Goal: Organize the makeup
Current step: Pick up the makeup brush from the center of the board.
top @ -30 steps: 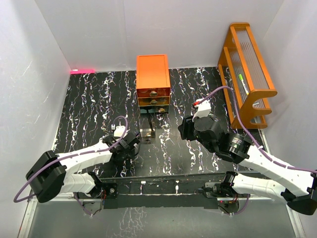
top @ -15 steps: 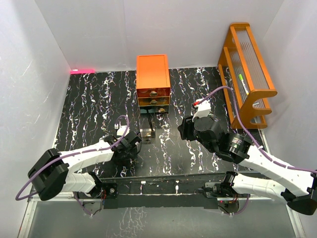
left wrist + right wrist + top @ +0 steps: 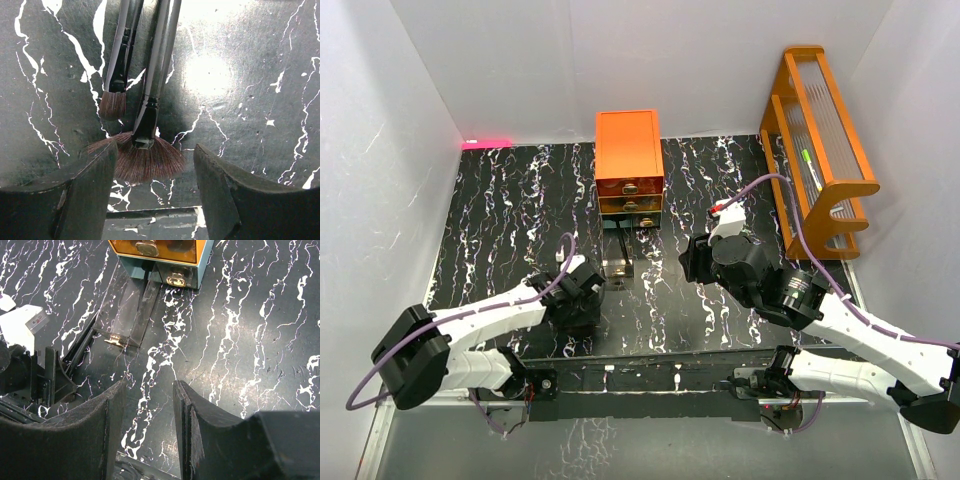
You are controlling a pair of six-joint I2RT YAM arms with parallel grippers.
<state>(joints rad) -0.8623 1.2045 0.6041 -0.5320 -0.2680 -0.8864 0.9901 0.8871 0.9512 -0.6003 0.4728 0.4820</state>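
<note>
In the left wrist view, left claw (image 3: 155, 160) released, jaws spread apart and low over the black, white-veined bench (image 3: 250, 100), with one dark finger (image 3: 85, 200) at lower left of frame and the other at lower right. Between them, the splayed brown head of a long black fan brush (image 3: 146, 150), its handle running up to the top edge. Left finger right at the tip of the bristles, contact impossible to tell; right finger apart from them. Just left of that handle, a smaller brush (image 3: 116, 75) with a short brown tuft, lying flat on the bench above the left finger. No more black handles beside these two near the top edge. In the top external view, same claw at lower centre-left, just below and left of a clear drawer (image 3: 617, 258) standing out on the bench in front of the orange drawer chest (image 3: 629, 155); brushes hidden there under the arm. Right claw (image 3: 694, 258) right of centre, well apart from the brushes; in its own wrist view likewise released, fingers parted with only bare bench between, grasping nothing. Orange rack (image 3: 820, 140) at upper right, against the wall.
</note>
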